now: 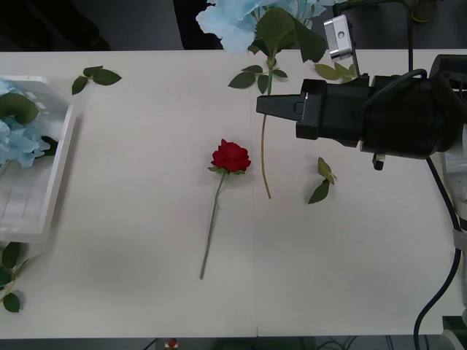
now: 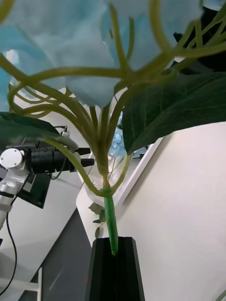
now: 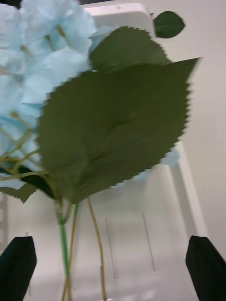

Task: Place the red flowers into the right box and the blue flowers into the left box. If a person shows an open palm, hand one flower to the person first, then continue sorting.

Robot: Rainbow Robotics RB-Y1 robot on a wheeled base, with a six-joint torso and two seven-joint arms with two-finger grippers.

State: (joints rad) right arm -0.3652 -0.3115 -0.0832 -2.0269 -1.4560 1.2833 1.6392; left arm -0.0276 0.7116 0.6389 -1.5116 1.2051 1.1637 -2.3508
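Note:
My right gripper reaches in from the right with its black fingers shut on the green stem of a blue flower. The pale head is at the table's far edge and the stem tail hangs toward me. In the right wrist view the stem runs straight into the shut gripper. One red flower lies mid-table, left of that stem. The left box at the left holds blue flowers. My left gripper hovers open over that box, above a blue flower. The right box is not in view.
Loose green leaf sprigs lie at the back left, beside the right arm and at the front-left corner. The near half of the table is mostly bare. The table's far edge runs just behind the held flower.

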